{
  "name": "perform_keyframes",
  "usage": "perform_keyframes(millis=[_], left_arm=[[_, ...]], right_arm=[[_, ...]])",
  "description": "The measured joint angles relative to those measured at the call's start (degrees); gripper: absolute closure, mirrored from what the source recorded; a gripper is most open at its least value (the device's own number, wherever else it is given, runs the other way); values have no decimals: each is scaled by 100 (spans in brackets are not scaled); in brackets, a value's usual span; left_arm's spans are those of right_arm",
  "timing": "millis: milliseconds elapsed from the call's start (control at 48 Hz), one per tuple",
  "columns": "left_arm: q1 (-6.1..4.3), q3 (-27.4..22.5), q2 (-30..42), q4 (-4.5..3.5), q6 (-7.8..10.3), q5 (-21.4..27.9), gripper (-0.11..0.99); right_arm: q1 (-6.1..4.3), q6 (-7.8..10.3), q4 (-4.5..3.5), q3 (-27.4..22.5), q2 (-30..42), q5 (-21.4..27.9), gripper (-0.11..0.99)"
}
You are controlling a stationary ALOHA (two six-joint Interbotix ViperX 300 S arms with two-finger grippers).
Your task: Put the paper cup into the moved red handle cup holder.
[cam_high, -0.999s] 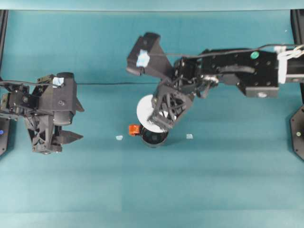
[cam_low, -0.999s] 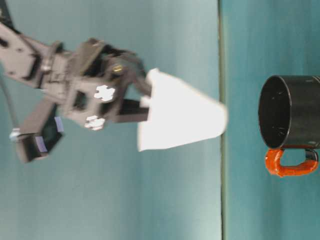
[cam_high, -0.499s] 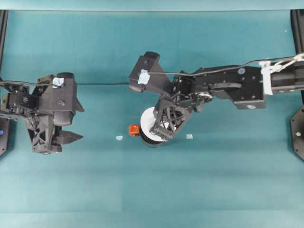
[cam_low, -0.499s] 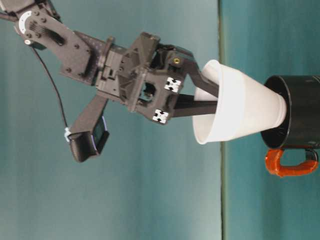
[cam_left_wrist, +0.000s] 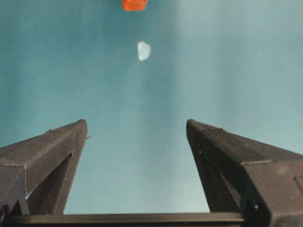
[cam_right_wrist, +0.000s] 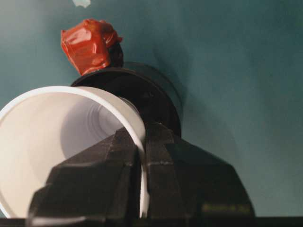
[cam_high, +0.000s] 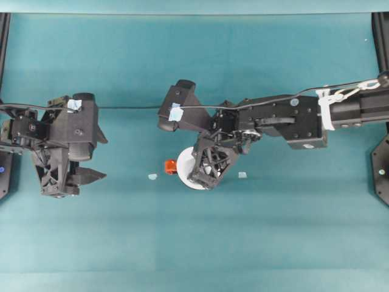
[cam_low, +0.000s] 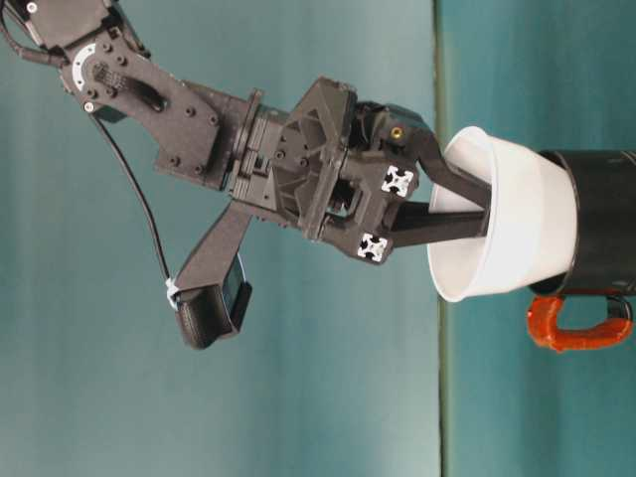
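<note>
Now right gripper [cam_right_wrist: 142,184] clamps cup [cam_low: 512,224] rim, base already inside holder [cam_low: 601,224] mid-worktop, axis tilted; left gripper [cam_left_wrist: 137,137] apart, idle.

Robot lab: bare teal tabletop [cam_high: 255,243]

- The right arm [cam_high: 285,118] reaches in from the right edge of the overhead frame toward the centre, wrist bent downward.
- The right gripper [cam_high: 203,173] is clamped on the paper cup [cam_low: 517,224] wall, one finger inside, one outside.
- The left gripper [cam_high: 91,176] sits at the left edge, jaws spread apart, holding nothing.
</note>
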Motion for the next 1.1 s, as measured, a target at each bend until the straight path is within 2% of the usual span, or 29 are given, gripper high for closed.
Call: perform_keyframes(millis=[416,604,770,853,874,895,957,999,1103], left_arm=[[0,9,9,0,0,0,-5],[9,9,9,-9,0,0,-5],[9,9,0,0,0,0,-5],[9,0,0,-9,0,9,-5],[9,9,9,0,0,0,-5],[0,0,9,0,0,0,-5],[9,0,9,-9,0,0,-5],[0,9,0,0,0,0,-5],[0,0,9,0,0,0,-5]], right_arm=[[26,-9,-44,-299,132,246,97],[18,-9,-44,-299,141,404,91],[26,-9,-44,-308,141,413,72],[26,-9,-44,-343,149,448,47],[26,-9,-44,-343,149,448,47],[26,-9,-44,-369,149,457,34],[35,0,-44,-387,149,483,18],[35,-9,-44,-396,149,519,15],[35,-9,-44,-413,149,562,17]])
